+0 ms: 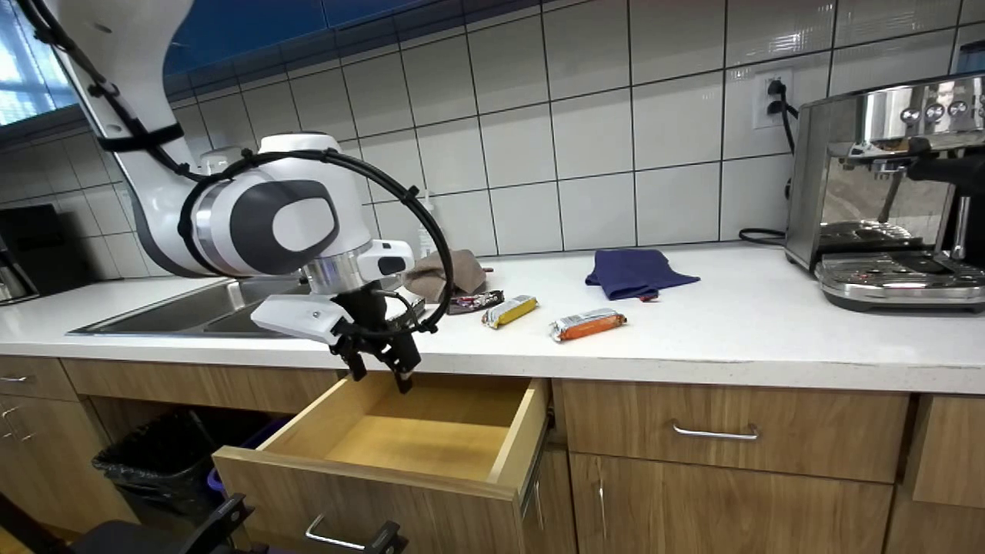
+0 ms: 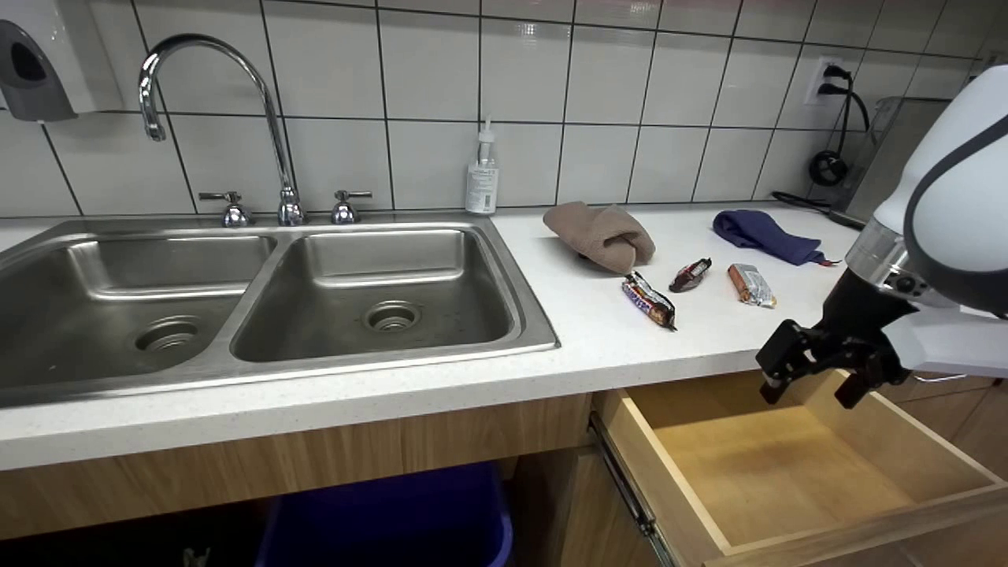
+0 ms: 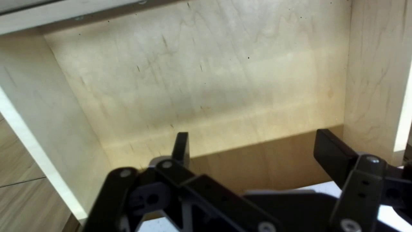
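- One wooden drawer (image 1: 419, 446) stands pulled out under the white counter (image 1: 731, 331), below the gripper (image 2: 811, 387); its pale floor and inner walls are plain to see (the wrist view looks down into it, with the back wall in shade).
- The gripper's jaws are spread wide with nothing between them; its fingertips point down over the rear of the drawer, near the counter's edge.
- Two basins form the steel sink (image 2: 535, 342), each with a drain in its floor.
- A black-lined bin (image 1: 165, 469) and a blue bin (image 2: 394, 512) stand side by side under the counter, on the sink side of the drawer; their contents are too dark to tell.
- On the counter lie an orange-wrapped bar (image 1: 589, 325) and a yellow-wrapped bar (image 1: 510, 311), with a brown cloth (image 2: 602, 232) and a navy cloth (image 2: 764, 235) farther back.
- At the navy cloth's edge shows a red tip (image 1: 650, 296); how much lies beneath, I cannot tell.
- Near the brown cloth lies a dark-wrapped bar (image 2: 650, 301), separate from the yellow-wrapped bar.
- The coffee machine (image 1: 908, 192) is cut off by the edge of an exterior view, and the arm (image 1: 262, 208) runs out of both exterior views.
- Dark hardware (image 1: 219, 527) juts in at the bottom of an exterior view, too cropped to make out.
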Controlling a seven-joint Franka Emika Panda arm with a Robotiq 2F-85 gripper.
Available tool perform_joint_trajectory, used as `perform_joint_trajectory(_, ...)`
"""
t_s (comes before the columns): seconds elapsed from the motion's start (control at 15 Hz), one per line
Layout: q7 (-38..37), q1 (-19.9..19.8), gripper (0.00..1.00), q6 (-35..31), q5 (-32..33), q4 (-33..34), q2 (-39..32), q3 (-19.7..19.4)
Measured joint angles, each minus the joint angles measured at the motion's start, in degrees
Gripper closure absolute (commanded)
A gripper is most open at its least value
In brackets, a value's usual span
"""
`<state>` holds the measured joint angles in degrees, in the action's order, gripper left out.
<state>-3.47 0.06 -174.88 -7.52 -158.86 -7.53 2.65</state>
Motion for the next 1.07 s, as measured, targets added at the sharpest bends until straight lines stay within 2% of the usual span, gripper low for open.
perform_joint_trajectory(0.4, 0.0, 0.0, 0.00, 5.6, -3.0, 0.1, 6.6, 0.2)
perform_joint_trajectory(1.07, 0.1, 0.0, 0.00, 11.6, -3.2, 0.5, 13.2, -2.3)
